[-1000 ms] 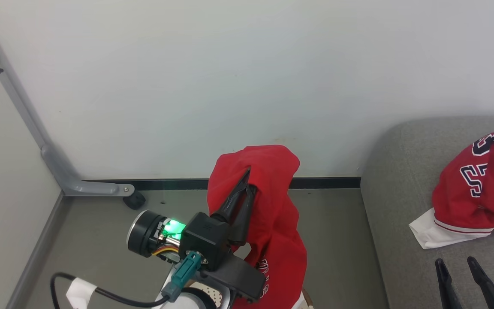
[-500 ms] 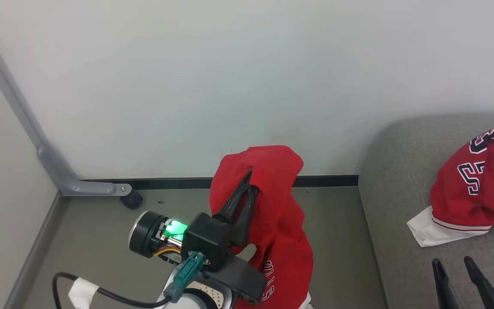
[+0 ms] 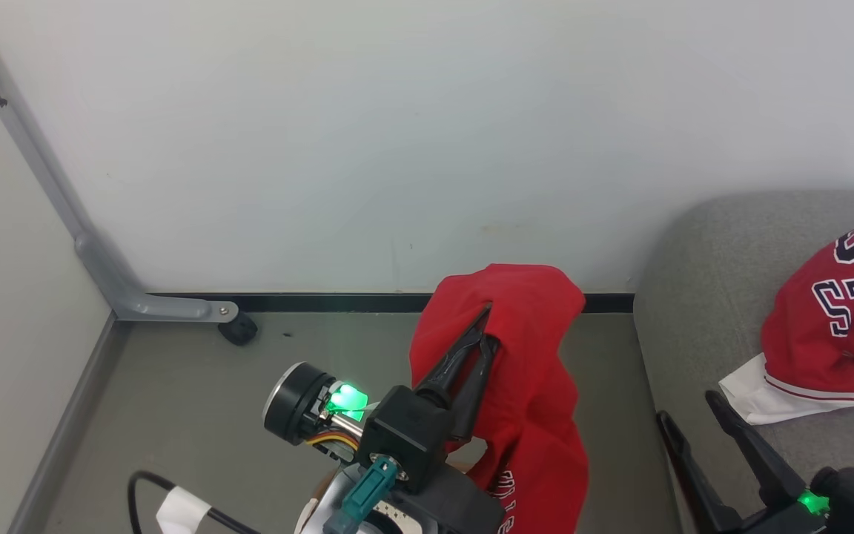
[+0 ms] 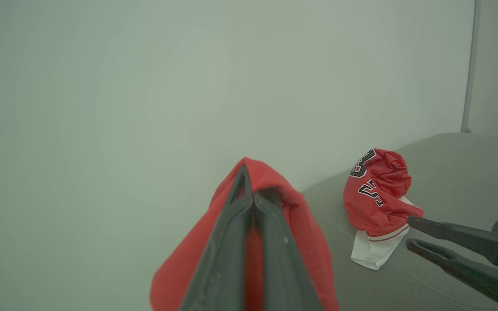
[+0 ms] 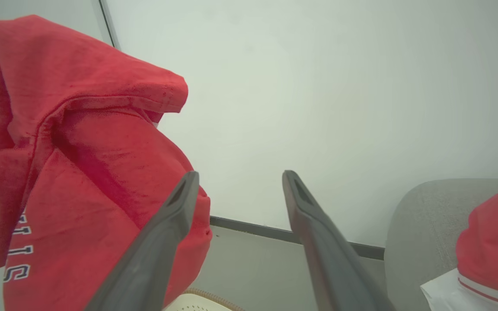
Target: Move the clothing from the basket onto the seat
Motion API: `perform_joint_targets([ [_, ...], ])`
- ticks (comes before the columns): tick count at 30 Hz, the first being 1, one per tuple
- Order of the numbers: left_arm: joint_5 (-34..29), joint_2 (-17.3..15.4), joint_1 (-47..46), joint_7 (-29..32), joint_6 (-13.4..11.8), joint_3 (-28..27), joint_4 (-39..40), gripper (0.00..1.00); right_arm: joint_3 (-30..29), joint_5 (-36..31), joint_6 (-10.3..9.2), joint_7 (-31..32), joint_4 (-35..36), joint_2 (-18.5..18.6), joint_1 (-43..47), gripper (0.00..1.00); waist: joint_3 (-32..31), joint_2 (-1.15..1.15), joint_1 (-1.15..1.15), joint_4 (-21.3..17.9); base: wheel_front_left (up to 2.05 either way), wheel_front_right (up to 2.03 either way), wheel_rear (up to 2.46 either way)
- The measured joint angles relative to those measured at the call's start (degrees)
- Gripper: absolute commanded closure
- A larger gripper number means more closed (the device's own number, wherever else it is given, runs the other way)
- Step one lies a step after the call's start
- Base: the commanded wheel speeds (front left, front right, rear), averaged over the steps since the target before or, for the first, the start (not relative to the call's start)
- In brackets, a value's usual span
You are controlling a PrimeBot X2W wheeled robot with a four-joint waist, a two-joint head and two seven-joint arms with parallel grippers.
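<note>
left tool (image 3: pixel 491 323) with red garment (image 3: pixel 534 415) shifted toward seat (image 3: pixel 723 245), right tool (image 3: pixel 686 406) risen further into view

The hanging garment (image 3: pixel 538 386) drapes around the left gripper (image 3: pixel 490 324), pinched between its fingers and lifted above the floor (image 3: pixel 175 400) in the middle of the scene. The basket (image 5: pixel 205 297) sits beneath the garment's lower end, at the near edge. The seat (image 3: pixel 694 297) stands to the right, its far side by the wall (image 3: pixel 397 148). The jersey (image 3: pixel 835 334) lies on the seat, well right of the hanging garment. The right gripper (image 3: pixel 686 406) hovers over the seat's near left part, near-left of the jersey and apart from it. At far left a frame leg (image 3: pixel 167 305) runs along the wall's foot, with a caster (image 3: pixel 238 330) at its right end on the floor. A cable (image 3: pixel 145 489) lies near left.
</note>
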State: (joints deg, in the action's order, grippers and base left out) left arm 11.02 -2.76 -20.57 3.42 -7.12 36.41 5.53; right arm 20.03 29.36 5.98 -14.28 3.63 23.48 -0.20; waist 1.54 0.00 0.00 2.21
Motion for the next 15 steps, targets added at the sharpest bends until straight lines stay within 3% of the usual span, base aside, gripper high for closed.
perform_joint_targets([
  [15, 0.58, -0.05, -3.46, -0.58, 0.0, 4.08, -0.29, 1.0, 11.34, 0.25, 1.1, 1.68, -3.43, 1.57, -10.59, 0.0, 0.78, 0.0, 0.0, 3.01, 0.0, 0.0, 0.0],
])
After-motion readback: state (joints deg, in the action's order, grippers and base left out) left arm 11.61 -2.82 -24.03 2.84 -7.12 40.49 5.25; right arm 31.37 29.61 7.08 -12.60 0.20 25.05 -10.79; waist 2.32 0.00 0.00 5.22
